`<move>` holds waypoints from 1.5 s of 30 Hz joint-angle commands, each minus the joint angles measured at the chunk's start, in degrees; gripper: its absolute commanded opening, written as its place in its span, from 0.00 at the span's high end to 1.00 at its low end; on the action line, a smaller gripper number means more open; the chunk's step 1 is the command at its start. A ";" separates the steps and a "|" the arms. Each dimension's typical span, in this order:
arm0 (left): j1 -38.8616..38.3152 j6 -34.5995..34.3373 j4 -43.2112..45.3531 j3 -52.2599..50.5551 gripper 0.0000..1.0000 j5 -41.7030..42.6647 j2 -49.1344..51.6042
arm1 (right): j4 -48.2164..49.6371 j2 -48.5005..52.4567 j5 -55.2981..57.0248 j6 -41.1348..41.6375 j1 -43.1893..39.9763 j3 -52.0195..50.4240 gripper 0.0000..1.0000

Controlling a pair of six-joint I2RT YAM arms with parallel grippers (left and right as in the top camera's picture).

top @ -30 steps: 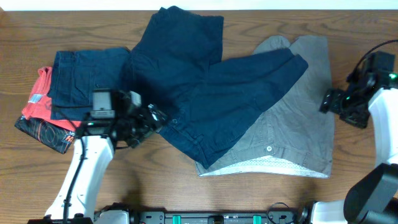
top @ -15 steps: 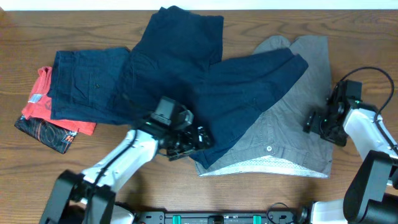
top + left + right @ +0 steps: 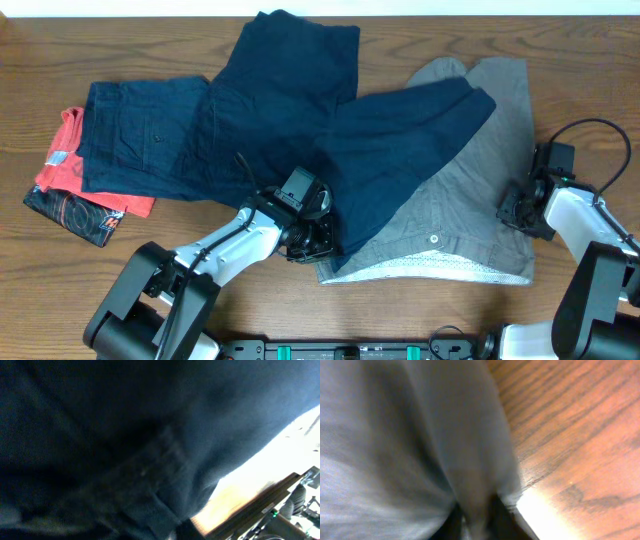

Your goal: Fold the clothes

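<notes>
Dark navy shorts (image 3: 330,150) lie spread across the table's middle, overlapping grey shorts (image 3: 480,205) on the right. My left gripper (image 3: 320,240) sits low at the navy shorts' front waistband corner and is shut on that cloth. In the left wrist view navy fabric (image 3: 125,445) fills most of the frame, and bright table and part of my base show at the lower right. My right gripper (image 3: 518,210) is at the grey shorts' right edge. In the right wrist view a fold of grey cloth (image 3: 420,435) is pinched in that gripper (image 3: 476,519).
A folded navy garment (image 3: 130,135) lies at the left on top of a red and black garment (image 3: 70,195). Bare wooden table (image 3: 580,60) shows to the right of the grey shorts and along the front edge.
My left arm swung right, from beside the folded stack to the navy shorts' front edge, and shut. My right arm moved in to the grey shorts' right edge and shut on it.
</notes>
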 commanded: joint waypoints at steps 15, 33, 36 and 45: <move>30.82 15.37 -23.98 -0.22 0.94 -8.70 -5.75 | -4.22 0.85 11.43 13.20 -27.78 -3.43 0.85; 35.65 17.64 -29.83 -0.24 0.94 -8.24 -12.96 | -3.52 -1.90 -40.44 -17.51 -12.98 11.89 0.78; 35.50 17.66 -32.04 -0.24 0.94 -8.24 -12.96 | -2.58 -0.50 -35.58 -18.73 -6.56 11.85 0.81; 35.50 17.64 -35.36 -0.24 0.94 -8.24 -12.96 | 6.32 12.63 -30.47 -18.62 3.28 11.82 0.82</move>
